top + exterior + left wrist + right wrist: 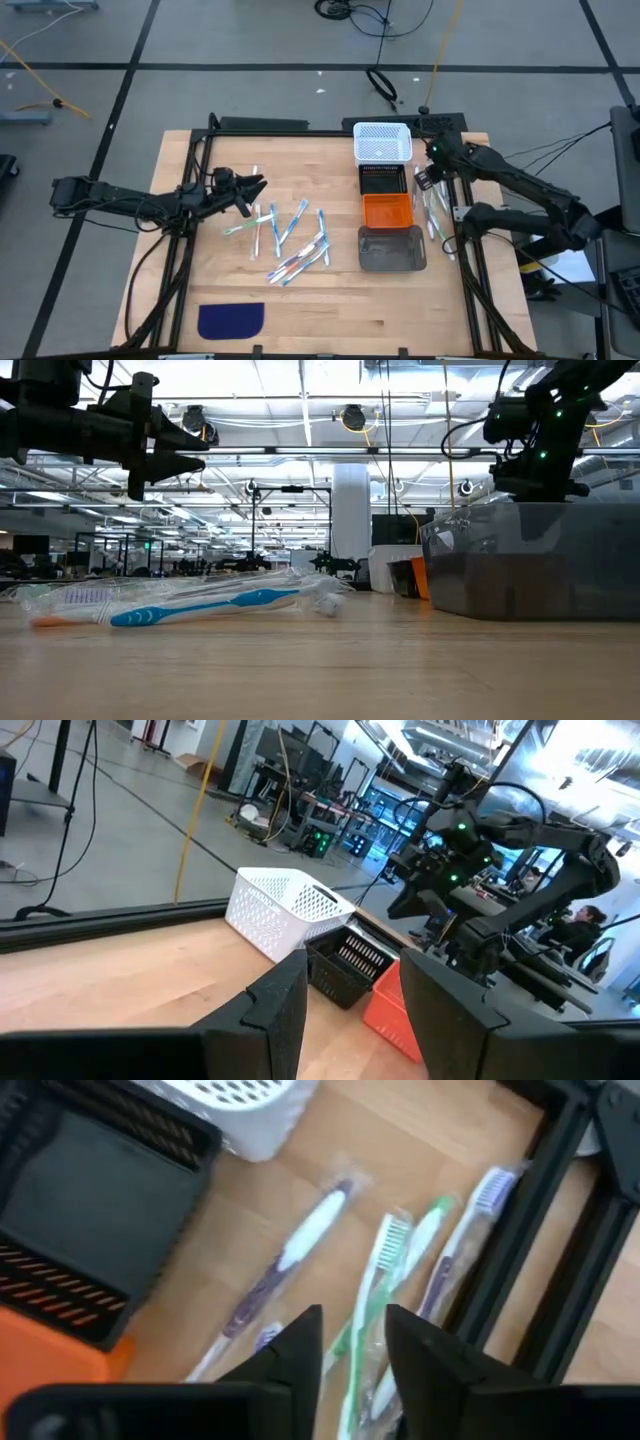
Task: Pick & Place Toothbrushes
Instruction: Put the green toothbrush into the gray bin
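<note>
Toothbrushes (295, 240) lie scattered at centre of the high view on the worktop (300, 310), about a dozen, blue and orange-red accents, some crossing or touching. A second small group of toothbrushes (436, 215) lies at right of the frame, between the bin row and the black frame rail (465, 260); the right wrist view shows them close, wrapped in clear film, green, purple and blue ones side by side (385, 1280).

Bins in a column right of centre: white basket (382, 142) at top, black bin (385, 180), orange bin (386, 211), clear grey bin (392, 248) lowest.

Step in hand, as I judge it: right hand (428, 180) works the right-side group, either just letting go or about to pick. To do it well: line the fingers across one handle only, come straight down, avoid pinching the film of the neighbour, keep clear of the rail. The brushes are thin and slippery in wrap, so grip mid-handle.

Right hand sits over the gap beside the black bin, upper right of centre in the high view. Its fingers (300, 1345) stand partly apart with a narrow gap, nothing between them that I can see; brushes lie below, not touched as far as visible.

Left hand (250, 188) hovers above the upper left edge of the central scatter, fingers (285, 1000) apart, empty, clearly off the worktop in the low view (165, 445).

Dark blue cloth patch (231, 320) at lower left, well apart from everything.
</note>
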{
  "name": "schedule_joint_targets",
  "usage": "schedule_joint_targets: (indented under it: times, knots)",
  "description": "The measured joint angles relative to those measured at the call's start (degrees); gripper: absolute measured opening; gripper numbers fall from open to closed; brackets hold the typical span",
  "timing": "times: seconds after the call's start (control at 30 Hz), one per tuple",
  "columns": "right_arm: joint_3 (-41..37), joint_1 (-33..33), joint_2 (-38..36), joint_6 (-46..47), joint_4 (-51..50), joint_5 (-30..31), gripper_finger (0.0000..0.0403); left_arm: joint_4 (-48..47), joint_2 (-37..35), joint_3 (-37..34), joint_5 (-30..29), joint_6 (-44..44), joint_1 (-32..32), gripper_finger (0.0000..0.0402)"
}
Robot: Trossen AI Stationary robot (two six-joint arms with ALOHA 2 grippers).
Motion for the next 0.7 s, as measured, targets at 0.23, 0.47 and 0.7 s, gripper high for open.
schedule_joint_targets:
  times: [0.23, 0.47, 0.7]
  knots:
    - [-1.50, -3.55, 4.72, -1.52, 3.69, 0.07, 0.0176, -0.01, -0.01, 0.00, -0.02, 0.21, 0.00, 0.0161]
    - [-2.27, -5.29, 9.14, -3.43, 9.13, 0.08, 0.0191, -0.01, -0.02, 0.00, -0.09, 0.22, 0.00, 0.0161]
    - [-2.29, -6.40, 12.91, -4.50, 9.81, 1.85, 0.0182, -0.03, -0.02, 0.00, -0.13, 0.22, 0.00, 0.0161]
